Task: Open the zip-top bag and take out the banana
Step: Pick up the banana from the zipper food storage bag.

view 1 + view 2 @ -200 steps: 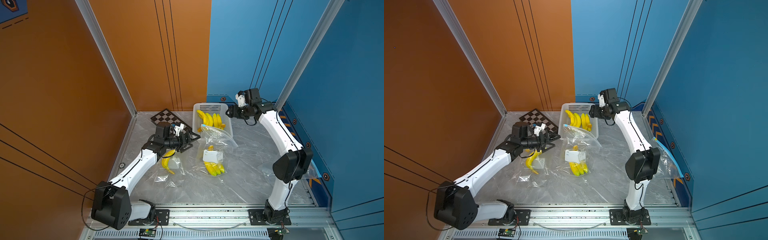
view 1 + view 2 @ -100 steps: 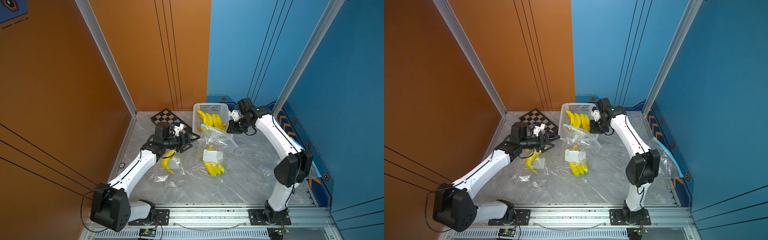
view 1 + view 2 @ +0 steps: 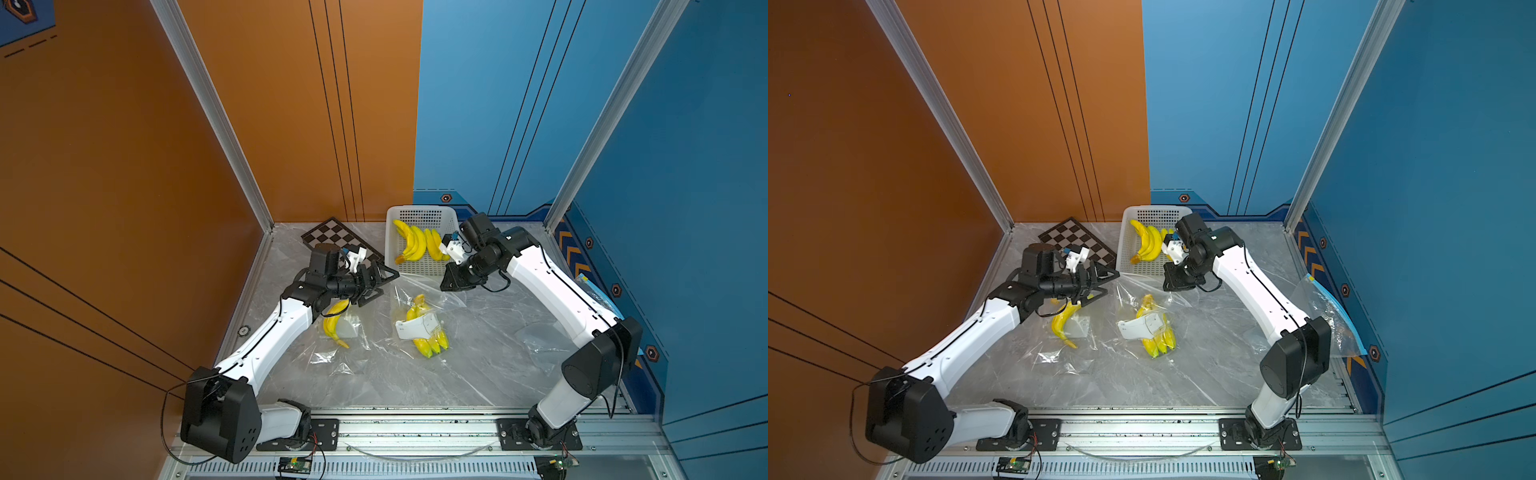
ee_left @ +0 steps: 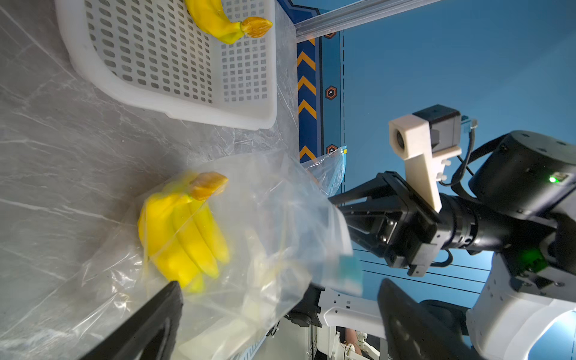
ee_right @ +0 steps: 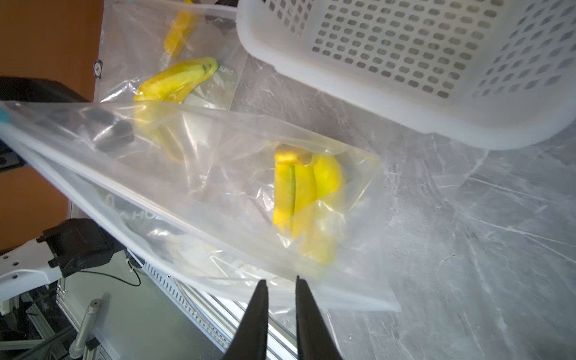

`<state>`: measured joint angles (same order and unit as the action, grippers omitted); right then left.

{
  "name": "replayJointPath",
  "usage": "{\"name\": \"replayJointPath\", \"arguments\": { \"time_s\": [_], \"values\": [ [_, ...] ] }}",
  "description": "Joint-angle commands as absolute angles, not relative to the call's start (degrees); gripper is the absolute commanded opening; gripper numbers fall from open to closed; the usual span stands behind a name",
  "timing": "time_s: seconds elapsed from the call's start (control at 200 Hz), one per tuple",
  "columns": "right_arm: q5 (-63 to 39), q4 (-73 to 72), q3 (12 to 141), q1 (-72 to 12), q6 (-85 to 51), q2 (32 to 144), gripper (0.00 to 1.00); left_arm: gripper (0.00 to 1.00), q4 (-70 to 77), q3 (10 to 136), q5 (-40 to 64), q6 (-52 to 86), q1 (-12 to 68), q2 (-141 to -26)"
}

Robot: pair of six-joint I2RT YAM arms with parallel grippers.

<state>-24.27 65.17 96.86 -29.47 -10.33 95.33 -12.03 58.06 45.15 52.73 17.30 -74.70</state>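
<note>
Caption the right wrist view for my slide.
Right gripper is over a clear zip-top bag of yellow bananas beside a white perforated basket.

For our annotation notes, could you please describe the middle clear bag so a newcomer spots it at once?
Find the white perforated plastic basket at the back of the grey marble table. Before it lies the clear zip-top bag holding a yellow banana bunch. Only this bag has its raised edge close to the right gripper.
</note>
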Motion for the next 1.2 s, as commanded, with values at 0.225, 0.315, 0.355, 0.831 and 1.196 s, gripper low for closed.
{"name": "replayJointPath", "arguments": {
  "time_s": [0.225,0.315,0.355,0.831,1.196],
  "values": [
    [-23.46,62.76,91.68,-36.83,-15.08,93.77,0.22,0.98,-42.27,78.88,33.87,26.75,20.54,-77.29],
    [-22.69,60.92,90.62,-37.47,-16.52,93.25,0.22,0.98,-51.97,84.63,29.54,17.18,23.33,-80.36],
    [-22.55,60.16,90.01,-37.36,-17.12,92.92,0.22,0.98,-52.95,84.97,29.53,15.24,23.51,-80.97],
    [-21.79,55.48,85.44,-36.32,-20.83,89.67,0.22,0.98,-60.39,96.42,15.99,-8.79,36.13,-90.98],
    [-18.95,51.72,82.25,-26.55,-23.49,78.93,0.52,0.98,-57.92,90.88,18.76,2.45,31.43,-84.25]
  ]
}}
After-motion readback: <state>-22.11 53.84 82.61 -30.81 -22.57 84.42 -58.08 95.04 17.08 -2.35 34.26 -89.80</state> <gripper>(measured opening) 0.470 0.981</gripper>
